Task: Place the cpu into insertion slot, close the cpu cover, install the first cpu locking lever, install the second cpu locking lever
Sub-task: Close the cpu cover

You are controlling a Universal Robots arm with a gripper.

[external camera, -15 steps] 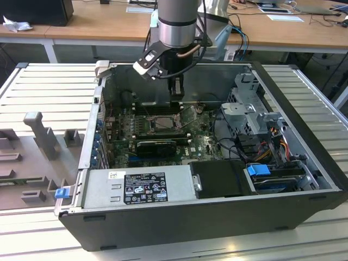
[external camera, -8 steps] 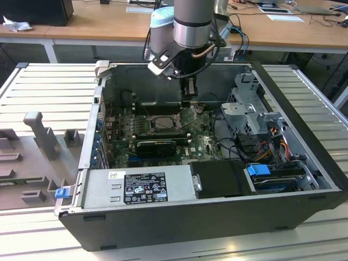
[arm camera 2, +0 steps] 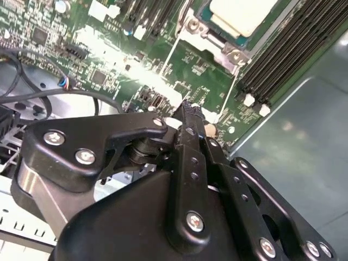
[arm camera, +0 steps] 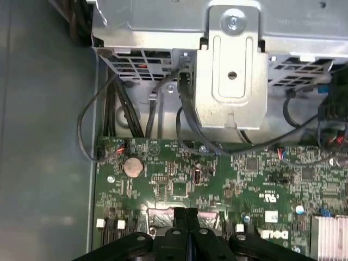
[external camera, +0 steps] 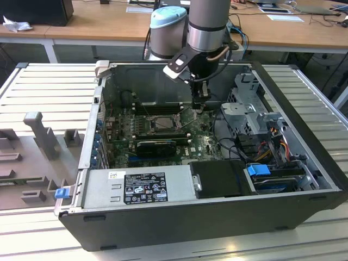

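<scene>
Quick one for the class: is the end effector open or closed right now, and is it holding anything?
End effector: closed, with nothing visibly gripped.

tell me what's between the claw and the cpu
In the second wrist view: green circuit board, then the insertion slot's grey metal rim, between the claw and the cpu.
</scene>
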